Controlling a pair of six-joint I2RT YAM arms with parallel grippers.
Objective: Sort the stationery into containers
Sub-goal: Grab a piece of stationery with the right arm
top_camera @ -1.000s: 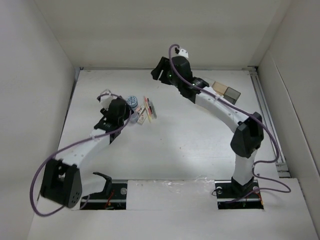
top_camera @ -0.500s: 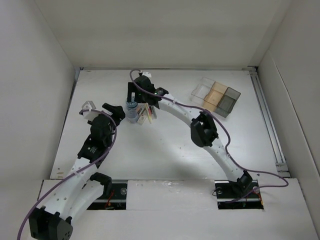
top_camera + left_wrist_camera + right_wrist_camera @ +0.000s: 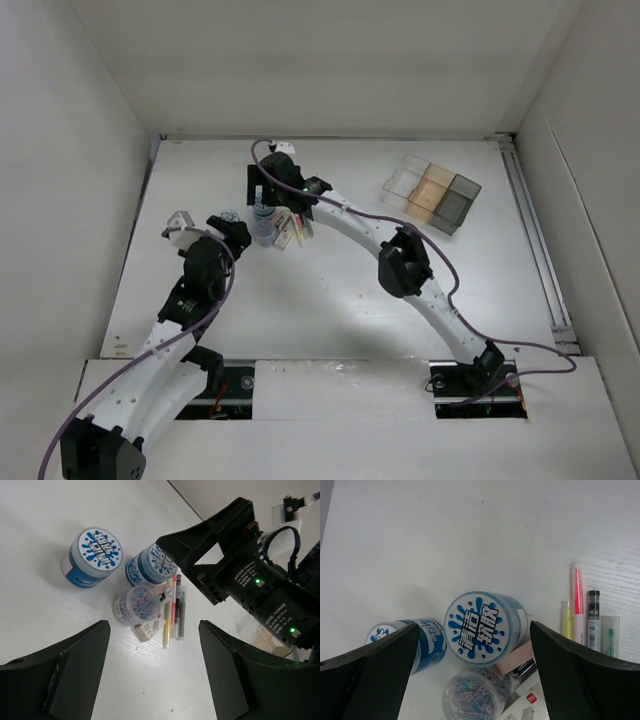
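Blue-splashed tub (image 3: 481, 625) stands at 11 o'clock on the table (image 3: 330, 290), crowded by its twin (image 3: 405, 645), a paperclip pot (image 3: 470, 697) and pens (image 3: 577, 610). Right gripper (image 3: 474, 626) hovers over it, fingers spread wide; closing off-centre could topple a neighbour. Left gripper (image 3: 154, 625), spread and empty, hangs near; tray (image 3: 432, 192) lies at 2 o'clock.

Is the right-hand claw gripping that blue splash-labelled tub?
No: the right gripper hangs over the blue tub with its jaws wide apart, one on either side, not closed on it.
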